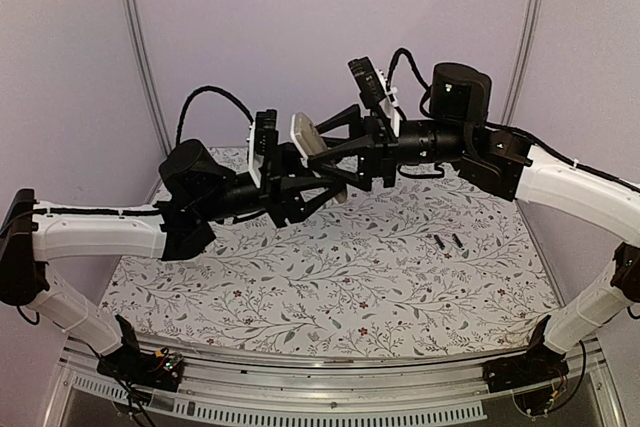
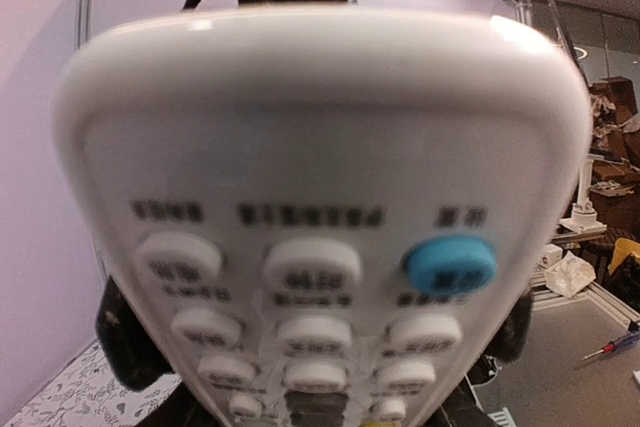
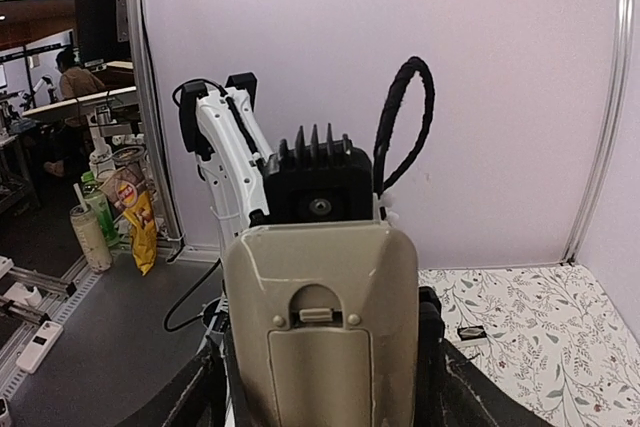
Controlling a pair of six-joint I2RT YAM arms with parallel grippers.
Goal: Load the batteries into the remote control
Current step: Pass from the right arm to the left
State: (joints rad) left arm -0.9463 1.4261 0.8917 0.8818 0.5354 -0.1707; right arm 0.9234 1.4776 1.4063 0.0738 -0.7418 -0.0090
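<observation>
The remote control (image 1: 308,135) is hanging in the air above the back middle of the bench (image 1: 350,287), tilted and touching nothing on it. The left pincer (image 1: 303,197) is pointing in from the left and straddling the remote control's lower end on both sides, with the button face looking toward that arm. The right pincer (image 1: 335,142) is pointing in from the right, flanking the opposite face, where the battery cover (image 3: 318,367) is sitting in place in the lower half. The batteries (image 1: 438,243) are lying side by side on the bench, slightly apart, well to the right of the remote control and nearer the arm bases, under the right arm.
</observation>
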